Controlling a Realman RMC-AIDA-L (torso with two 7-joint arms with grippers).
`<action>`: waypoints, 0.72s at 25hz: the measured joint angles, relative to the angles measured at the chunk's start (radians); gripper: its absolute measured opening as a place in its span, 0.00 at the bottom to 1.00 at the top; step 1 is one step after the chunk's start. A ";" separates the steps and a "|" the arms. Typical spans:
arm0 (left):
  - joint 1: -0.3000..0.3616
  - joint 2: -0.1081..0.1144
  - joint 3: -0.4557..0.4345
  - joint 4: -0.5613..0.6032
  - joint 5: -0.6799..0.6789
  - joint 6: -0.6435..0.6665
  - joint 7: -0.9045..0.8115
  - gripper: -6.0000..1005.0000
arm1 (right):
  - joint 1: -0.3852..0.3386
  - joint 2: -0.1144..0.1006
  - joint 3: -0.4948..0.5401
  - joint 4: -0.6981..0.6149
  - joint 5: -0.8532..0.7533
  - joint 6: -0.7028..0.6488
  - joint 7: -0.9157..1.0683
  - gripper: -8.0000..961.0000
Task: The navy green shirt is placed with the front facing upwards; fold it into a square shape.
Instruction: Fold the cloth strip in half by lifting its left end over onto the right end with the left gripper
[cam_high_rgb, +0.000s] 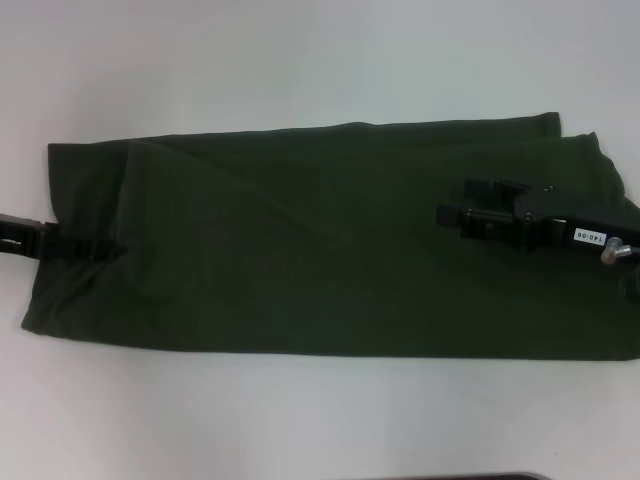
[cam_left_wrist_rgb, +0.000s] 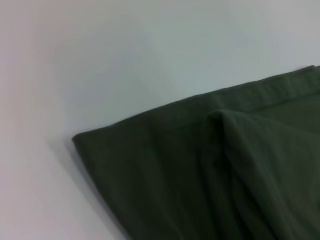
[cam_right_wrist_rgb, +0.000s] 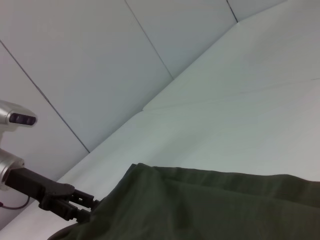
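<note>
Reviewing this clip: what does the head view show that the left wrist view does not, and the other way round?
Only the head view shows the left gripper at the shirt's left edge and the right gripper over its right part, plus the whole long folded strip. Only the left wrist view shows close up one corner with a raised fold ridge. Both share the navy green shirt on the white table.

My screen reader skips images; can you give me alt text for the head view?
A dark green shirt lies folded into a long band across a white table. The left gripper meets its left end; the right gripper is over its right part.
</note>
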 joint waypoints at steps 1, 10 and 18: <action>-0.001 -0.001 0.000 -0.001 0.000 0.002 0.000 0.89 | 0.000 0.000 0.000 0.000 0.000 0.000 0.000 0.95; -0.007 -0.007 0.003 0.004 0.000 0.017 0.002 0.88 | 0.000 0.000 0.000 0.000 0.000 0.005 0.000 0.95; -0.010 -0.007 0.004 0.005 -0.003 0.027 0.004 0.85 | 0.000 0.000 0.000 0.000 0.000 0.008 0.001 0.95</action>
